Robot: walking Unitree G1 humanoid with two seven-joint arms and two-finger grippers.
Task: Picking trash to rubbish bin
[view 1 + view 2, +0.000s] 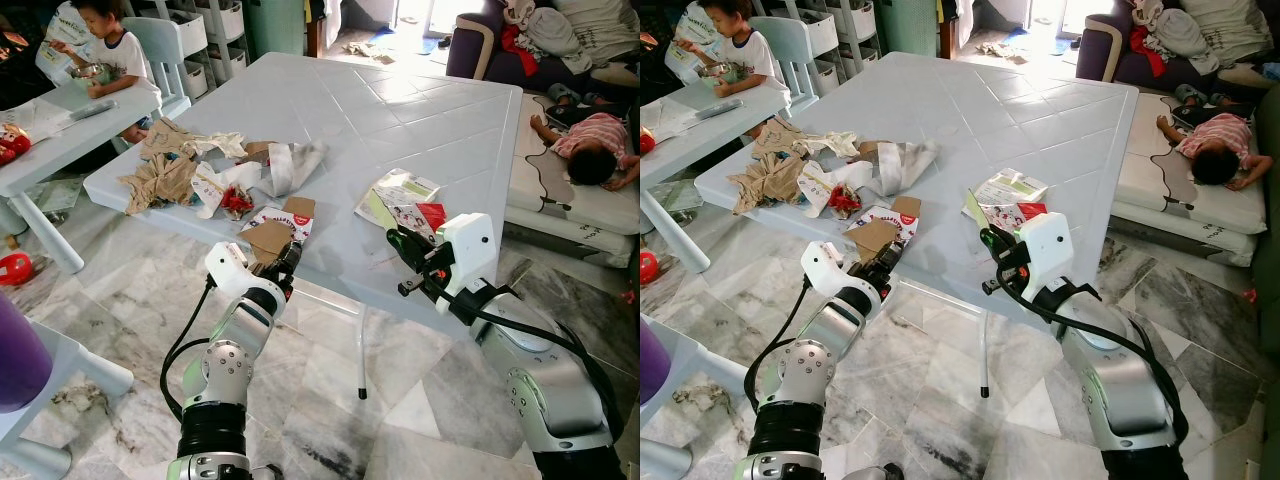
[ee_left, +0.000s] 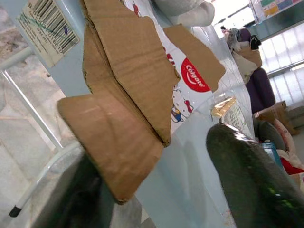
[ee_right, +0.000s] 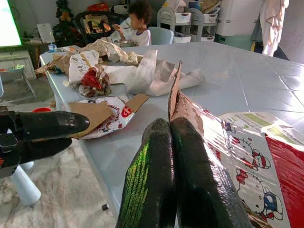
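Left wrist view: left gripper (image 2: 156, 185) stands open around the flattened Colgate carton (image 1: 275, 232) overhanging the table (image 1: 420, 120) edge; closing late may push it off. Right gripper (image 1: 418, 262), fingers pressed together, pinches the Hello Kitty packaging (image 1: 400, 203) by one torn flap, which may tear.

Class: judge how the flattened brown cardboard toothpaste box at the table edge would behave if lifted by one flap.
The flattened brown cardboard toothpaste box is thin, so probably light. Its creased flaps suggest it would bend and sag. Overhanging the pale blue table, it should slide off easily.
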